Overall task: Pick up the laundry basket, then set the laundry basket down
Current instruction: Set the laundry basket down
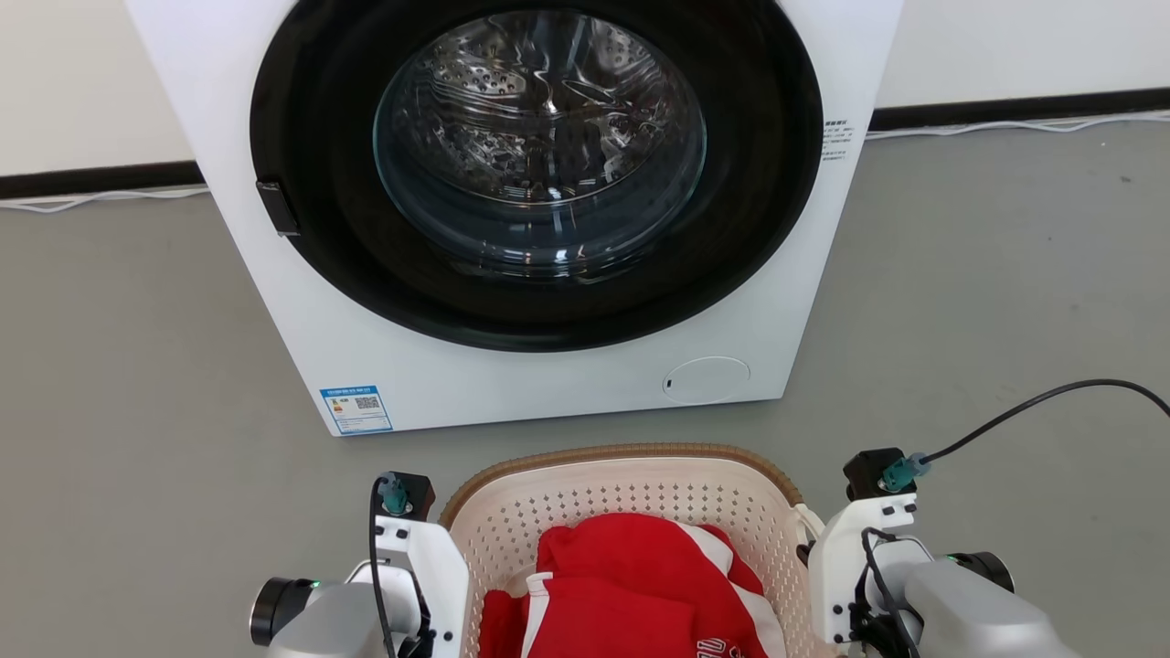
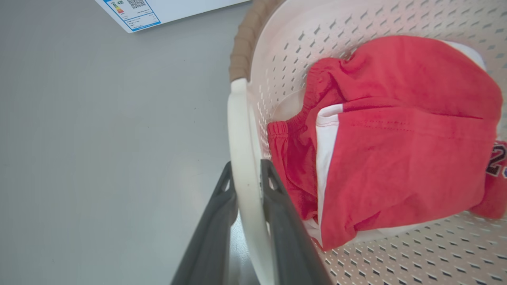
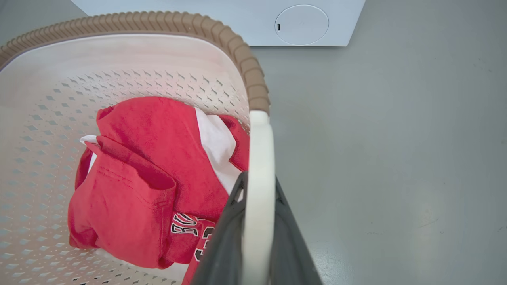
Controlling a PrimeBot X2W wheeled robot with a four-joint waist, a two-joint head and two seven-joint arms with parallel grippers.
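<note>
Grip set: my left gripper [image 2: 246, 170] and right gripper [image 3: 259, 186] pinch the white loop handles [image 2: 237, 118] at nine and three o'clock of the cream perforated plastic laundry basket [image 1: 622, 452]. Light and stiff, I'd judge.

Ahead: washing machine [image 1: 512, 384] is blocking my reach beyond the laundry basket [image 1: 631, 452] | sides: grey floor [image 1: 137, 411] is lying open | inside: red clothes [image 1: 631, 567] are crowding it
</note>
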